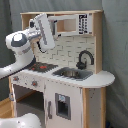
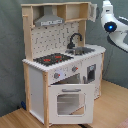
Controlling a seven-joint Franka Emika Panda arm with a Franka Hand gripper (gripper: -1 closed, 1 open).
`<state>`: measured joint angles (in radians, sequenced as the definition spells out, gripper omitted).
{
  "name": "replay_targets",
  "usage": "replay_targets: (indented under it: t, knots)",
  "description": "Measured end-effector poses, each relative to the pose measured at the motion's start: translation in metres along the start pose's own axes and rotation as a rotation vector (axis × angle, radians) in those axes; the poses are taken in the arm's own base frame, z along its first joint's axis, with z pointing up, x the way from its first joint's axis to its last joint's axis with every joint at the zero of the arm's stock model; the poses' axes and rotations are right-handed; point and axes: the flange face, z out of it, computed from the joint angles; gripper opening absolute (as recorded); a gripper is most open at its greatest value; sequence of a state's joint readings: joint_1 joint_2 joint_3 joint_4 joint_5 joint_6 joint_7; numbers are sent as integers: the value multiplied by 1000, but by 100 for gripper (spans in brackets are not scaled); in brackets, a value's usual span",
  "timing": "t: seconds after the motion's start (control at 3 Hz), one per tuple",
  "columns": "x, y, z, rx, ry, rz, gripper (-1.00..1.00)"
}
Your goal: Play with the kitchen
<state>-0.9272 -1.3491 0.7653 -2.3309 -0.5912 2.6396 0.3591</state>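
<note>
Here, in the first exterior view, the gripper (image 1: 46,49) hangs high over the stovetop (image 1: 43,66) of the kitchen (image 1: 70,75), its long body held roughly level, pointing sideways; whether the claw is spread or pressed together I cannot tell. In the second exterior view only the arm (image 2: 114,27) shows, past the kitchen's (image 2: 62,70) sink (image 2: 85,50) end, at the second exterior view's right.

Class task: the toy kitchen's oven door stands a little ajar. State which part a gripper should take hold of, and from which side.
Grip the horizontal bar handle near the top of the oven door, coming at the door's outer face from the kitchen's left. The bar stands off the panel, which probably leaves room for fingers above and below.
</note>
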Motion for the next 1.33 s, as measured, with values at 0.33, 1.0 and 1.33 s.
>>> replay_targets:
  t: [0.33,1.0,1.33]
  knots:
    - [2,-1,0,2,4,3,-100]
    - [24,-32,-1,88,67,55,-100]
    - [50,-44,-8,144,111,71,-100]
